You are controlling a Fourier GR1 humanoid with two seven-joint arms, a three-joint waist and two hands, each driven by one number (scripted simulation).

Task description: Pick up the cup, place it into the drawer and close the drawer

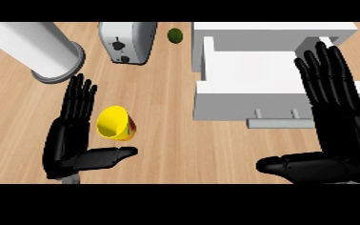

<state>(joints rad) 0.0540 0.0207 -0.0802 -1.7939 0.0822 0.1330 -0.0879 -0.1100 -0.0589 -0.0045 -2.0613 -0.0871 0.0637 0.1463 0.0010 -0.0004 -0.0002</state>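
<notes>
head view | yellow cup stands upright on wooden counter, between left hand's straight fingers and thumb, whether touching unclear | right hand flat, fingers straight and together, over open white drawer's right side | toaster, grey cylinder, green fruit behind

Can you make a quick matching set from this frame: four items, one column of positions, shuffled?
Items:
1. cup
2. toaster
3. drawer
4. left hand

Positions:
A. open, white, right of centre
B. standing upright by the left hand
C. open, lower left of the view
D. far edge, beside the grey cylinder

Pairs: 1-B, 2-D, 3-A, 4-C
</notes>
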